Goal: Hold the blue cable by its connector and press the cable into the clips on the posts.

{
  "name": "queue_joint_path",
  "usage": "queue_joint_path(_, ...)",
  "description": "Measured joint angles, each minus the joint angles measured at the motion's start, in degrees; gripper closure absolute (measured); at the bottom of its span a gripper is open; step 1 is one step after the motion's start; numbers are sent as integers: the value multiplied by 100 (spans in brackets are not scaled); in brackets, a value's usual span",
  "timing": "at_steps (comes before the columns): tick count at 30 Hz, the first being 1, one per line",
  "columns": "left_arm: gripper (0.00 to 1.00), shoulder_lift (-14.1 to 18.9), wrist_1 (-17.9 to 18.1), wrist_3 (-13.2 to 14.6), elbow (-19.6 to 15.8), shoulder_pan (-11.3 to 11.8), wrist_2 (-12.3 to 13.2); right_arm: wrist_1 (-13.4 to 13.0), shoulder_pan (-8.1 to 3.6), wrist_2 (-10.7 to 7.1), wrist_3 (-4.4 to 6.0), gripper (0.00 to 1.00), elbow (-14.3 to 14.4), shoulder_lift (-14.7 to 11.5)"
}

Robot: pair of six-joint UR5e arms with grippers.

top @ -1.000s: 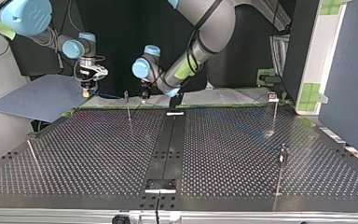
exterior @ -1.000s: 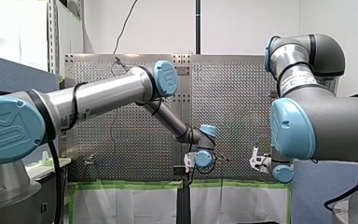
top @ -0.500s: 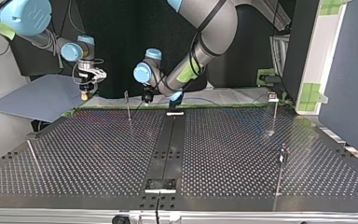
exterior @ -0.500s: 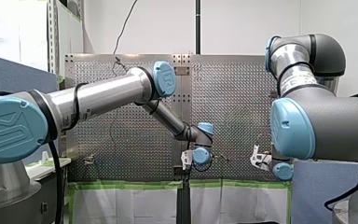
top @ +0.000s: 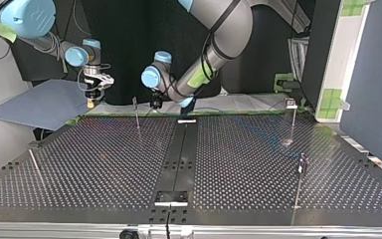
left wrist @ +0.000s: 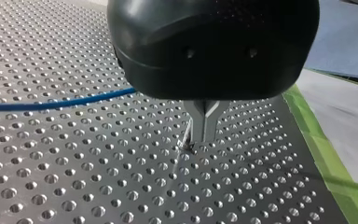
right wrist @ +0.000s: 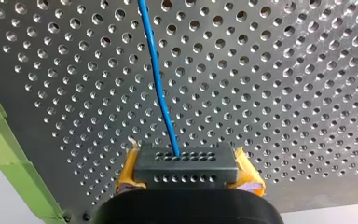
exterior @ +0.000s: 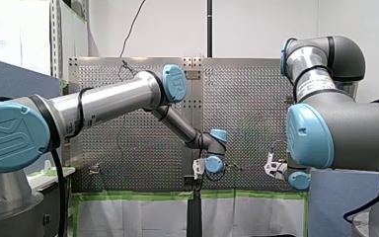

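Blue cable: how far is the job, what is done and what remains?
Done: my right gripper holds the connector between its yellow pads. In hand: the cable runs from it over the table, past my left gripper. Left: the pressing; no post shows the cable pressed in.

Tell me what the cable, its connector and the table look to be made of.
Blue cable: likely plastic-sheathed wire, since it is thin, smooth, evenly coloured and slightly glossy.
Connector: probably moulded plastic. It is a matte dark grey block with rows of small holes.
Table: seemingly metal, a grey sheet with dull reflections and regular punched holes.
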Motion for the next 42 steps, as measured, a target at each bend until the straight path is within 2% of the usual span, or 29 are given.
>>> queue_joint_path(1, 100, 0, 0, 1, -1, -3, -1, 1, 1, 0, 0, 100, -1, 0)
queue_joint_path(2, 89, 0, 0, 2, -6, -5, -3, 0, 1, 0, 2, 100, -3, 0)
queue_joint_path(3, 89, 0, 0, 3, -10, -6, -7, 2, 1, 0, 4, 100, -3, 0)
queue_joint_path(4, 76, 0, 0, 5, -16, -7, -16, 3, 2, -1, 5, 100, -3, 0)
queue_joint_path(5, 60, 0, 0, 7, -28, -8, -40, 6, 2, 0, 7, 100, -4, 0)
queue_joint_path(6, 60, 1, 0, 13, -36, -8, -67, 6, 5, -1, 9, 100, -6, 0)
queue_joint_path(7, 53, 1, 0, 22, -47, -9, -103, 8, 7, -1, 11, 100, -6, 0)
queue_joint_path(11, 53, 1, 3, 88, -151, -20, -285, 18, 15, -1, 16, 100, -7, 0)
queue_joint_path(15, 51, 6, 12, 136, -306, -30, -305, 40, 18, -1, 13, 100, -7, 0)
queue_joint_path(17, 38, 7, 10, 186, -399, -40, -250, 51, 22, 0, 12, 100, -7, 0)
queue_joint_path(18, 38, 7, 8, 219, -441, -47, -215, 55, 22, 0, 13, 100, -6, 0)
queue_joint_path(19, 19, 7, 8, 258, -486, -55, -175, 57, 21, 0, 14, 100, -7, 0)
queue_joint_path(20, 5, 8, 6, 314, -551, -69, -115, 61, 21, 0, 15, 100, -5, 0)
queue_joint_path(21, 5, 12, 8, 358, -600, -81, -69, 63, 22, 1, 16, 100, -6, 0)
queue_joint_path(22, 0, 17, 10, 405, -646, -95, -25, 66, 22, 2, 16, 100, -6, 0)
queue_joint_path(32, 0, 323, 144, 881, -1147, -389, 292, 77, 40, 8, 21, 100, -5, 0)
queue_joint_path(37, 0, 552, 116, 904, -1362, -615, 325, 124, 45, 8, 21, 100, -4, 1)
queue_joint_path(42, 0, 668, 174, 785, -1399, -780, 299, 135, 51, 8, 72, 100, -3, 0)
